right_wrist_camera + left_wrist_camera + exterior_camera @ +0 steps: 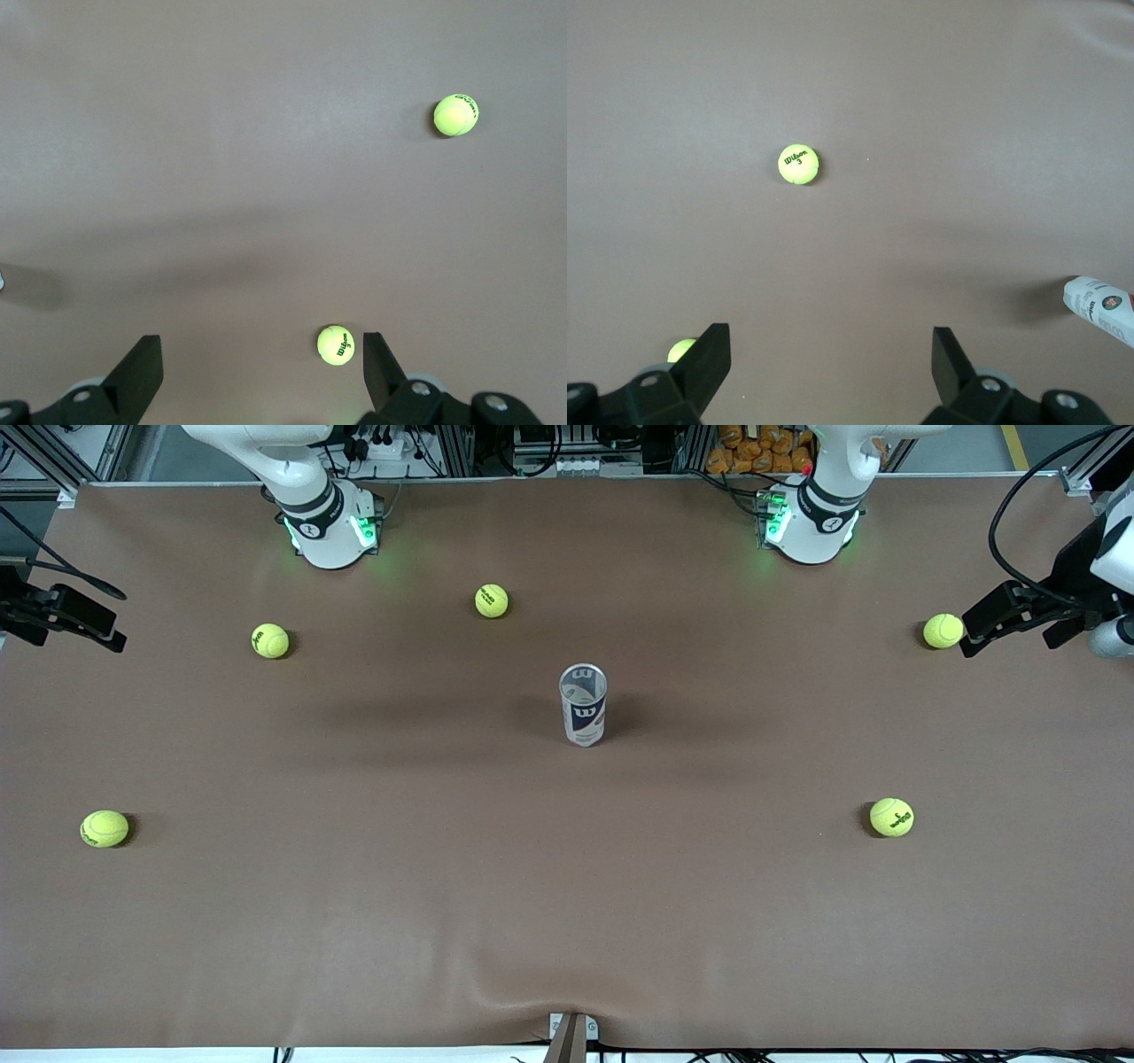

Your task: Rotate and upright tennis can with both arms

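1. The left gripper (824, 367) hangs high over the brown table (567, 921). Its two black fingers (709, 359) are spread wide, and it holds nothing.
2. The right gripper (257, 367) is also up over the table, wide open, with nothing in it. Both arms wait, and their bases and grippers show in the front view.
3. The tennis can (584, 704) stands upright in the middle of the table with its open silver rim on top. Nothing touches it.
4. Two tennis balls lie nearer the front camera than the can: one (104, 828) toward the right arm's end of the table, one (891, 817) toward the left arm's end.
5. Three more balls lie farther from the front camera than the can. One (492, 600) is closest to the can, one (270, 640) is toward the right arm's end, and one (943, 631) is well apart from the can, toward the left arm's end.
6. The left arm's base (811, 522) and the right arm's base (332, 527) glow green, farther still from the camera than the can.
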